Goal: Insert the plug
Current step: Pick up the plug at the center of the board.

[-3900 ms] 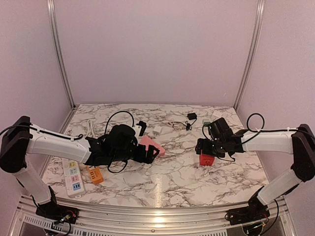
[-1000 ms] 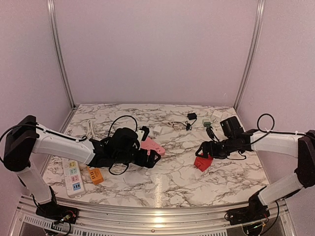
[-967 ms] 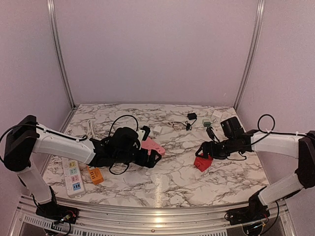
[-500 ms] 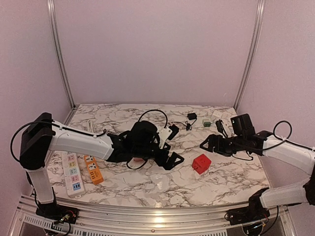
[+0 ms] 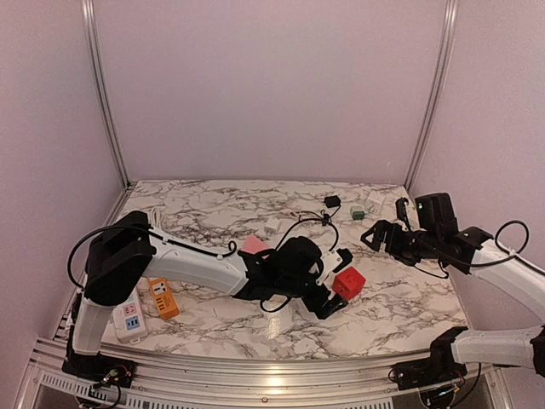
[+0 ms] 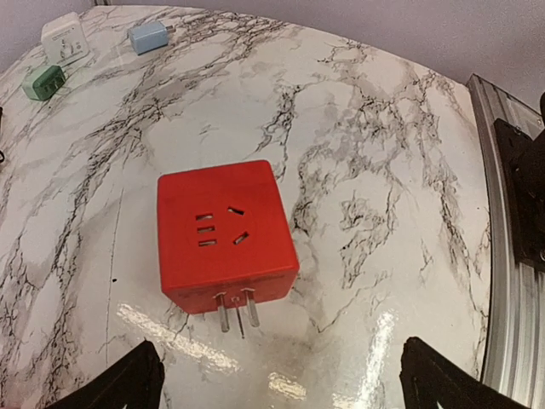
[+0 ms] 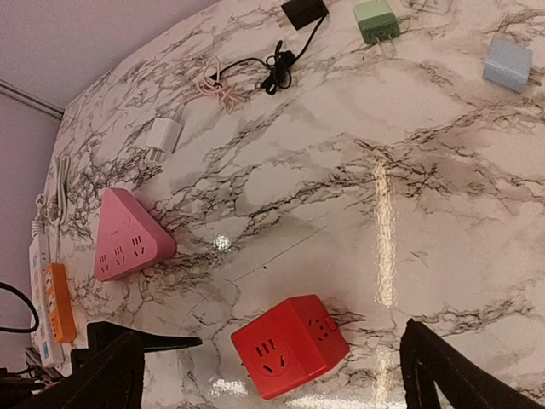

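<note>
The plug (image 5: 348,283) is a red cube with sockets on its faces, lying alone on the marble table (image 5: 255,328). In the left wrist view the plug (image 6: 223,234) points its metal prongs (image 6: 237,311) toward my left gripper (image 6: 281,392), which is open with the cube just ahead of its fingertips. From above, the left gripper (image 5: 337,285) reaches across with one finger on each side of the cube's near face. My right gripper (image 5: 375,234) hangs open above and behind, apart from the plug (image 7: 289,345), with nothing between its fingers (image 7: 451,366).
A pink triangular socket (image 7: 128,234) lies left of the cube. An orange strip (image 5: 163,298) and a white power strip (image 5: 129,317) sit at the near left. At the back lie a green adapter (image 7: 376,21), a blue adapter (image 7: 508,64), a black adapter (image 7: 302,13) with coiled cable and a white adapter (image 7: 163,136).
The right gripper opened a little further and drew back from the red cube to the right and upward. The left arm swung right from the pink socket to the cube.
</note>
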You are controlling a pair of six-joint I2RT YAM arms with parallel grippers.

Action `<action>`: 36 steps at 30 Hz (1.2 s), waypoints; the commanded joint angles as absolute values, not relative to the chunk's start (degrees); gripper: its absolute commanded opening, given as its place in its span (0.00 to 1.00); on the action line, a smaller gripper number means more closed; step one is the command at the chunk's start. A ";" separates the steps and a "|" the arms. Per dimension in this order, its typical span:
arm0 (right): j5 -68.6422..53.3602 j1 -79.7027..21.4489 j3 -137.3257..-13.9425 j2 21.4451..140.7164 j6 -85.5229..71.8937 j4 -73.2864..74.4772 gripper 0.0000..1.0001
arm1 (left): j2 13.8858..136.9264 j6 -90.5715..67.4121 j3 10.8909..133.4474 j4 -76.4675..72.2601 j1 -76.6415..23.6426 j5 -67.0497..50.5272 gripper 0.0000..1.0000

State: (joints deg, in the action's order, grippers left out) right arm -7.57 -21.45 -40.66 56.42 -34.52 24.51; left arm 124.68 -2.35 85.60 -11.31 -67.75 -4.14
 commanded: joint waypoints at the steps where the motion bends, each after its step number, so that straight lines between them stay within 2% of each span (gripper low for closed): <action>1: -6.09 -20.81 -40.57 55.00 -36.03 24.96 0.99 | 128.86 1.21 89.14 -10.56 -68.09 -1.70 0.99; 13: -5.45 -20.77 -38.82 51.90 -36.68 25.75 0.98 | 136.81 2.24 96.66 -11.27 -68.55 6.79 0.99; 21: -5.79 -20.83 -38.44 51.32 -36.98 25.92 0.98 | 139.57 2.30 98.92 -12.21 -68.55 6.05 0.99; 27: -6.19 -20.80 -38.16 51.10 -37.17 25.91 0.98 | 140.08 3.04 98.37 -14.29 -68.47 4.88 0.93; 36: -6.34 -20.82 -37.39 50.98 -37.26 25.49 0.98 | 140.50 3.09 98.23 -16.65 -67.86 1.73 0.94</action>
